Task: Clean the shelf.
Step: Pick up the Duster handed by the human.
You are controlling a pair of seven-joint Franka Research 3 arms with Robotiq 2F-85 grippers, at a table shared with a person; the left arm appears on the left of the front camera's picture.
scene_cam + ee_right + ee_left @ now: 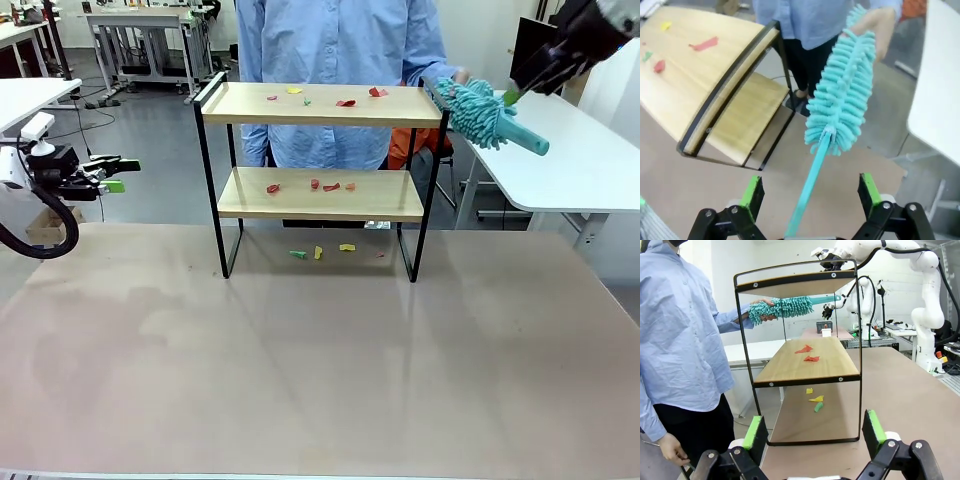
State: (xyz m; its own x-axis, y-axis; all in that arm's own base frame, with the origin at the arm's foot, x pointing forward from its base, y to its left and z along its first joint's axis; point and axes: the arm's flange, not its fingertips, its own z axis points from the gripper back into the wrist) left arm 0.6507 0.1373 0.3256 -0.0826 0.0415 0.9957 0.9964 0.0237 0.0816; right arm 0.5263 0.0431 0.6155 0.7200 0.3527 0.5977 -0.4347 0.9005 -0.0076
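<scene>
Right wrist view: right gripper (810, 192) spread around duster (840, 100) handle; shelf (705, 85) littered.

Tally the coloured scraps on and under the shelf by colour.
Red scraps: 7
Yellow scraps: 3
Green scraps: 2
Total on and under the shelf: 12
</scene>
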